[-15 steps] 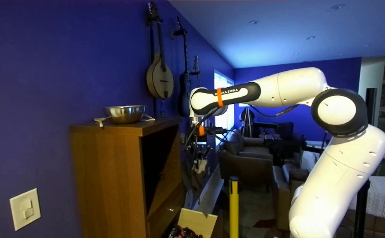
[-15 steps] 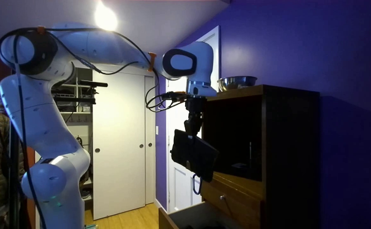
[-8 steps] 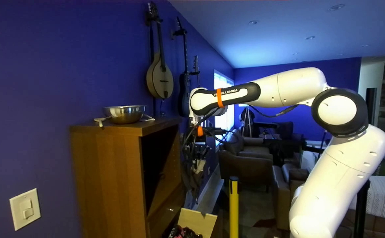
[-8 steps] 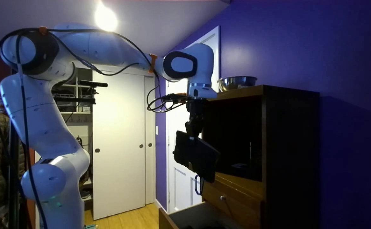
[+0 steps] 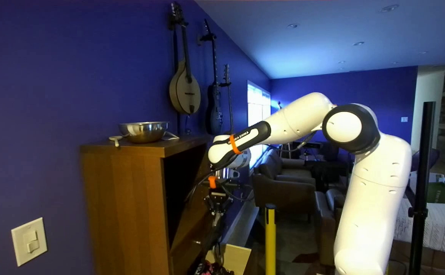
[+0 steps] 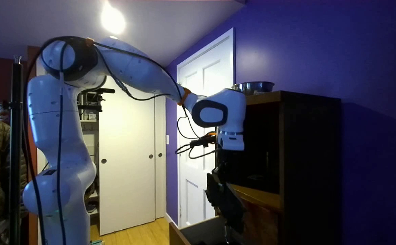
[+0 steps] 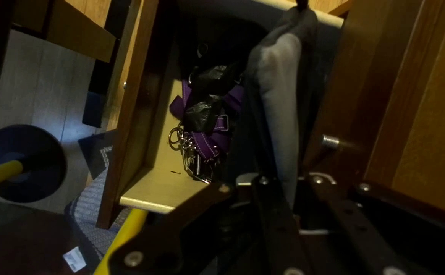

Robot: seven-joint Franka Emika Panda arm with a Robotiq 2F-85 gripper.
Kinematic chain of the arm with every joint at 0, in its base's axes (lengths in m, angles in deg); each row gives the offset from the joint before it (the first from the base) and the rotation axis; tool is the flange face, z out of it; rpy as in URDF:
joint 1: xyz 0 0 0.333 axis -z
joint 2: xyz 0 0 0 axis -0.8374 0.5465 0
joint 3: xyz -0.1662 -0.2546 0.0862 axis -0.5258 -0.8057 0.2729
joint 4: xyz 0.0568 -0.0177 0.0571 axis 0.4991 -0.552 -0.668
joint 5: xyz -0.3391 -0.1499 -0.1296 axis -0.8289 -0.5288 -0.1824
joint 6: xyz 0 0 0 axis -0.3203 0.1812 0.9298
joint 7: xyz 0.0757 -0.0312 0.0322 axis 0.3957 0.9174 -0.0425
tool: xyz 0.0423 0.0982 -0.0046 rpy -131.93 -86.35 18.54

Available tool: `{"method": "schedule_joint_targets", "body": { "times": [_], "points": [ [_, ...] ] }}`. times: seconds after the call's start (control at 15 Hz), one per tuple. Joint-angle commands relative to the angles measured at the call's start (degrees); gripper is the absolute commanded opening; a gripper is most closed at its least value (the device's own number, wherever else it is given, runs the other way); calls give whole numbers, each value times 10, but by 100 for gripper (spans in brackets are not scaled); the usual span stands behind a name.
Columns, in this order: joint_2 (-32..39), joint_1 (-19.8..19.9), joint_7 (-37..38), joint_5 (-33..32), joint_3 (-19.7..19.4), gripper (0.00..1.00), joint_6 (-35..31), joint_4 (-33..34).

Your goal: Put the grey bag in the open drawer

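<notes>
The claw (image 7: 289, 185) is pointing downward and is gripping the grey bag (image 7: 279, 99); its two fingers (image 7: 262, 182) are pressing the upper edge of the bag from both sides. The bag is hanging in a slanting way below the claw, over the open drawer (image 7: 157, 187), and in both exterior views it is appearing very dark. From its lower end a clip (image 6: 226, 234) is hanging down at the drawer; whether it is touching something there, I am not able to tell. Inside the drawer, next to the bag in the wrist view, purple straps (image 7: 205, 145) are lying together with a shiny black piece (image 7: 203, 112) and some metal rings (image 7: 174, 138). The drawer is sticking out from the wooden cabinet (image 5: 127, 206), and a small metal knob (image 7: 330, 141) is showing on the cabinet's front above it. On top of the cabinet, a metal bowl (image 5: 144, 133) is standing in both exterior views. The white arm (image 5: 371, 198) is bending over towards the cabinet. Near the drawer a yellow post (image 5: 270, 240) is standing, and stringed instruments (image 5: 186, 91) are hanging on the blue wall (image 5: 92, 76).
</notes>
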Motion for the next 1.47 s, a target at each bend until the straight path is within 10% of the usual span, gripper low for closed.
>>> {"method": "schedule_joint_targets", "body": {
  "times": [0.0,0.27,0.33,0.93,1.4],
  "points": [
    [30,-8,33,33,-13,3,-46,-11],
    [35,-14,37,38,-15,3,-89,-40],
    [32,-15,38,40,-15,38,-93,-47],
    [-35,-15,-117,77,-34,95,29,-64],
    [-61,-3,-177,-12,-27,100,158,-67]
  ]
}}
